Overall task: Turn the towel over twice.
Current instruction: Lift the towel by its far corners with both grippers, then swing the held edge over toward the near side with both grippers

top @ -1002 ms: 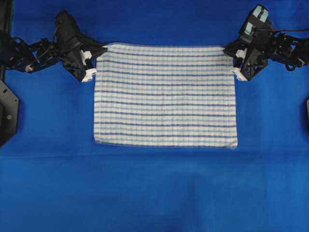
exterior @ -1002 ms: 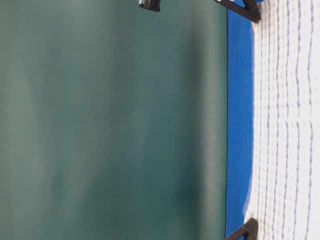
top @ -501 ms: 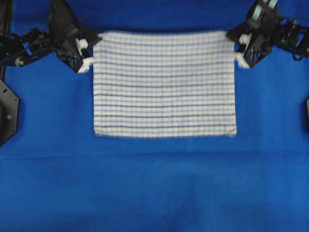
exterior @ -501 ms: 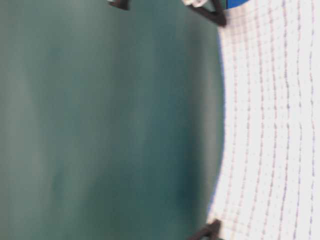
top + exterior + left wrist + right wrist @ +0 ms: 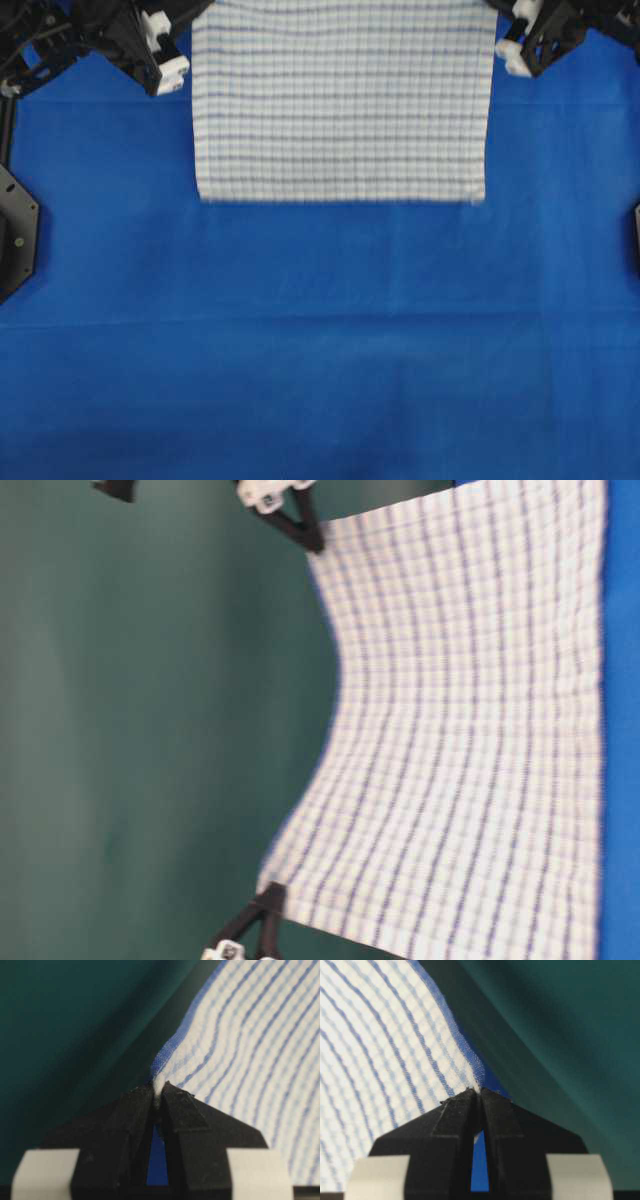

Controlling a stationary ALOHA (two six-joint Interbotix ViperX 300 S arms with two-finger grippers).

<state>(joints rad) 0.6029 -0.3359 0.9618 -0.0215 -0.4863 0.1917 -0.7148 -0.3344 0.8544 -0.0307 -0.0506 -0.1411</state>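
Since you need slack to flip the towel (image 5: 340, 100), left gripper (image 5: 159, 1091) and right gripper (image 5: 476, 1091) stay pinched on its corners at 11 and 1 o'clock; the cloth hangs between them

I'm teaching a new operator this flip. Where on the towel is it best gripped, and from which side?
Probably by its two far corners, one per arm, each approached from outside. The towel is a limp rectangle; pinched there by the left gripper and right gripper, it hangs spread, sagging between them, near edge toward the blue table cover.
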